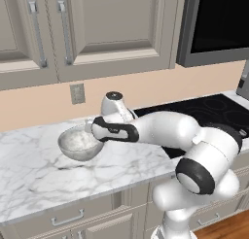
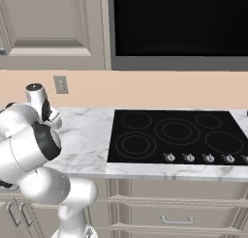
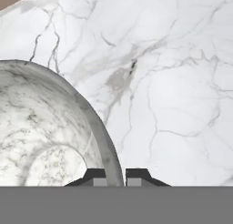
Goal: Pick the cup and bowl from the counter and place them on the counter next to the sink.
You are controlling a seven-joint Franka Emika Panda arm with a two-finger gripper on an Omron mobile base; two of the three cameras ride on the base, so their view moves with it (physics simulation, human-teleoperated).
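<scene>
Left base view: the gripper (image 1: 89, 128) is clamped on the right rim of the bowl (image 1: 79, 144), which hangs just below it, apparently lifted clear of the counter (image 1: 34, 175), judging by the shadow beneath. The carrying step looks under way; next the bowl must travel to the spot beside the sink and be set down level. Beige cabinets hang above the hand.

Right base view: the black cooktop (image 2: 177, 135) lies well off to the arm's right.

Hand view: both fingertips (image 3: 95, 175) pinch the bowl's wall, veined marble spreading beyond.
</scene>
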